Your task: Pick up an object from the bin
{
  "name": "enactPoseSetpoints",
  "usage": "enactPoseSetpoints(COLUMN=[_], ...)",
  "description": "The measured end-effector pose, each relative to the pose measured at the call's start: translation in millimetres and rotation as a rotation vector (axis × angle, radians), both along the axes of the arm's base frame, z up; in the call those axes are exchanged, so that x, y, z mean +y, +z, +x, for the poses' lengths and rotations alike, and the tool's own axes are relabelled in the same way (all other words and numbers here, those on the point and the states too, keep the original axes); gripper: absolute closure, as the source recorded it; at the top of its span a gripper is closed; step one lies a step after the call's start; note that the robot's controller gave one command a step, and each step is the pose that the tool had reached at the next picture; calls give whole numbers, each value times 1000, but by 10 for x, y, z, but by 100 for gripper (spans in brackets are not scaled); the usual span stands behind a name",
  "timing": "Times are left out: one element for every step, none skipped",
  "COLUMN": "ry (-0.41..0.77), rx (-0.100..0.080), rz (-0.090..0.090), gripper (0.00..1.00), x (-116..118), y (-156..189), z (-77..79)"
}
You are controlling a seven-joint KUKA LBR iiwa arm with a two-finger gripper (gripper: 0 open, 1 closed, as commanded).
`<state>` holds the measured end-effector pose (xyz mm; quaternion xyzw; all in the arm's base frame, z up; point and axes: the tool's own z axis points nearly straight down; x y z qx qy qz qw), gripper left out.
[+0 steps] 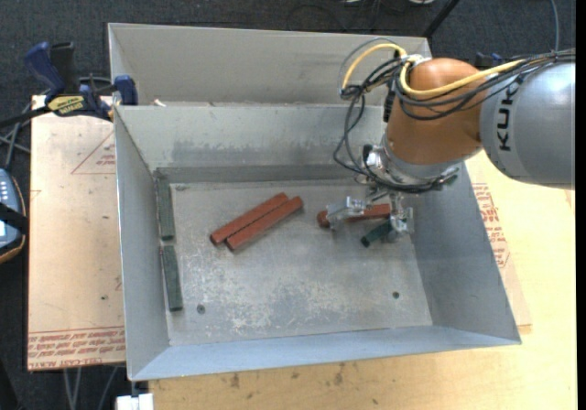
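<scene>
Arm [540, 124] is carrying black capital letters on its grey link, just right of the orange cover [439, 115]. They are running bottom to top, reading "KU", with a third letter curving out of sight above. Other print is coming out too small to read.

1 camera, above bin [302, 303], seemingly tilted.

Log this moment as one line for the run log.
gripper: low in bin, right side | by it: small red-brown piece, dark green piece | centre: two red-brown bars | left wall: two grey-green strips
</scene>
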<state>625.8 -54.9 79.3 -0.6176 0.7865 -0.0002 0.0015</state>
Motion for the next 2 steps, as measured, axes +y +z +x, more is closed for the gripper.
enactPoseSetpoints(ry=[182,181], rx=[0,1], rz=[3,3], gripper=[100,100], x=[-696,-696], y=[54,53], z=[291,290])
